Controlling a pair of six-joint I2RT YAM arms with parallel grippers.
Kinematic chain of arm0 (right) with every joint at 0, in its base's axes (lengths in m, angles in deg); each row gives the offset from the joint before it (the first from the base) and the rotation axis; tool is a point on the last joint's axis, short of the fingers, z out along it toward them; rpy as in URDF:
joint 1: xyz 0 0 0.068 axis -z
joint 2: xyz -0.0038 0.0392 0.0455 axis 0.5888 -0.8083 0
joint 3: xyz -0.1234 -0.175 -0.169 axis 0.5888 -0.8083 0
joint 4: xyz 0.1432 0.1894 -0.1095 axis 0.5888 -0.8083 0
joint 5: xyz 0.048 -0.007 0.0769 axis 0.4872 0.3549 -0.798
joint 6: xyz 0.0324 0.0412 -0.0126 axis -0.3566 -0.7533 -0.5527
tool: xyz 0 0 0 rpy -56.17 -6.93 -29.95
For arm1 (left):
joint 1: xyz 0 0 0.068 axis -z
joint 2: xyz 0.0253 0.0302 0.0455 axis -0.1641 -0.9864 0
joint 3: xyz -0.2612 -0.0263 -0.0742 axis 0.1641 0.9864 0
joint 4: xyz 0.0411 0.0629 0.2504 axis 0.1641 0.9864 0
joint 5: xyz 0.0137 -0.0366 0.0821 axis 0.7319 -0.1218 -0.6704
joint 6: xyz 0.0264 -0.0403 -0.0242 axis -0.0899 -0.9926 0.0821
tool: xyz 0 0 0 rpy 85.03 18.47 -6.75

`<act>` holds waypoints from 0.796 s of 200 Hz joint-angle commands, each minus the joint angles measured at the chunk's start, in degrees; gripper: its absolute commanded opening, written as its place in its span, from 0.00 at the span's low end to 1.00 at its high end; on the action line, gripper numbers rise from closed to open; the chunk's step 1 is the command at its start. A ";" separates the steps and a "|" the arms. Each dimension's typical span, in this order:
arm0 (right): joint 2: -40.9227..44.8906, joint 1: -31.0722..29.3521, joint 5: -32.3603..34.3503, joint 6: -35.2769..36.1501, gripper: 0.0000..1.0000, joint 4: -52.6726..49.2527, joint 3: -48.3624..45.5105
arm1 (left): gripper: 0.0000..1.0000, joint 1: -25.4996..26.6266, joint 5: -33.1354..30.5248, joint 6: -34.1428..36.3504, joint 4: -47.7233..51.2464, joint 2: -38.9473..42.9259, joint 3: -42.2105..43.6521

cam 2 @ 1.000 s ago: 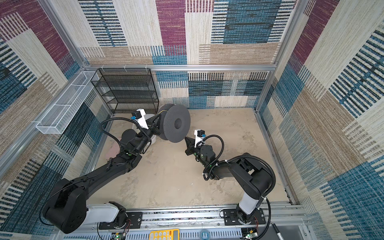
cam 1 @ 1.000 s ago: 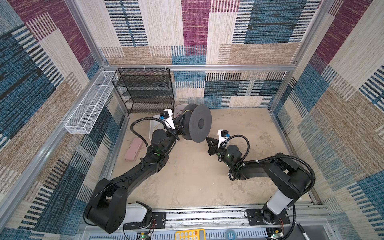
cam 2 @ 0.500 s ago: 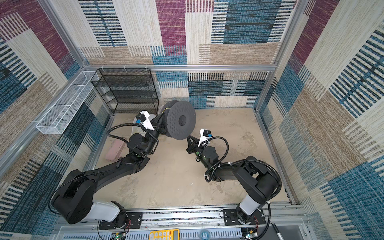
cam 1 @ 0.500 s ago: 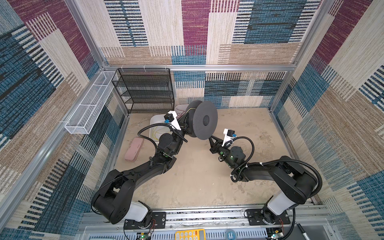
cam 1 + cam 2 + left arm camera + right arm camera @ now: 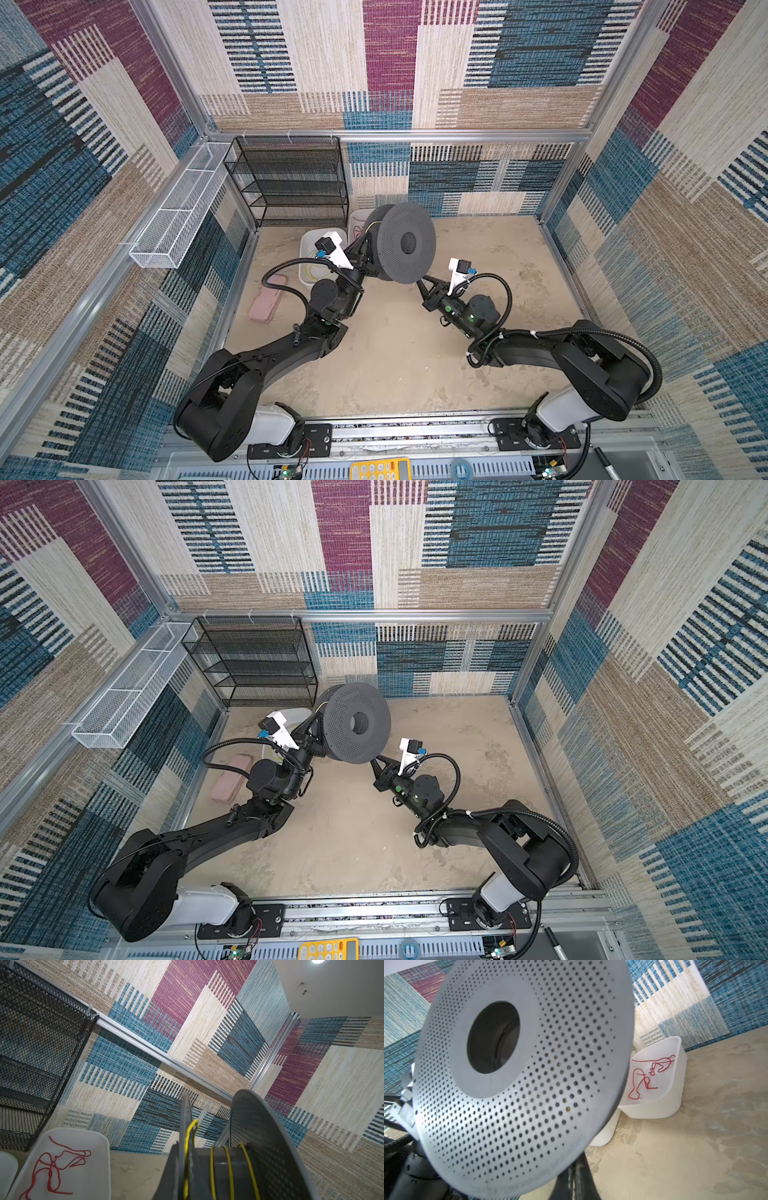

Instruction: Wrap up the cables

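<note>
The left arm stands raised, left fingers [image 5: 362, 258] clamping the reel [image 5: 405, 243] wound with cables [image 5: 228, 1167]. The right arm stretches forward, right fingers [image 5: 579, 1176] closed beneath its rim.

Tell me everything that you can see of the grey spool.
The grey spool looks like plastic: two wide round flanges dotted with small holes, a hub between them and a large central bore. A few turns of yellow cable lie on the hub, which is mostly bare. It is held on edge in the air, tilted. The left gripper is shut on one flange; the shut right gripper sits at the other flange's lower rim.
</note>
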 commanded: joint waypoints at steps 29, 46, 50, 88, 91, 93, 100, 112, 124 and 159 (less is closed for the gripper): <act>-0.76 -0.35 -13.04 -2.66 0.00 8.25 0.26 | 0.00 -0.19 -2.60 -7.58 -13.78 -2.45 -0.39; -1.21 -0.35 -13.54 -3.90 0.00 10.49 0.28 | 0.00 -0.15 -2.47 -9.00 -13.90 -3.08 -0.90; -1.31 -0.31 -13.71 -4.33 0.00 11.06 0.30 | 0.00 -0.18 -2.59 -9.55 -13.90 -3.25 -1.07; -2.23 -0.35 -14.46 -6.38 0.00 14.25 0.64 | 0.00 0.09 -0.72 -9.82 -13.90 -4.59 -1.47; -2.39 -0.35 -14.46 -6.65 0.00 14.63 0.61 | 0.00 0.11 -0.69 -9.80 -13.89 -4.77 -1.41; -2.48 -0.35 -14.46 -6.80 0.00 14.84 0.63 | 0.00 0.12 -0.65 -9.95 -13.94 -4.86 -1.40; -2.75 -0.35 -14.33 -7.47 0.00 15.80 0.58 | 0.00 0.16 -0.32 -10.02 -13.90 -5.00 -1.40; -3.51 -0.35 -14.91 -8.59 0.00 17.37 0.87 | 0.00 0.42 0.05 -10.01 -13.90 -5.28 -1.41; -4.27 -0.36 -15.31 -9.75 0.00 18.85 1.24 | 0.00 0.69 0.71 -9.85 -13.90 -5.57 -1.63; -5.52 -0.35 -15.33 -11.28 0.00 20.60 1.98 | 0.00 1.51 2.07 -9.01 -13.90 -6.40 -1.99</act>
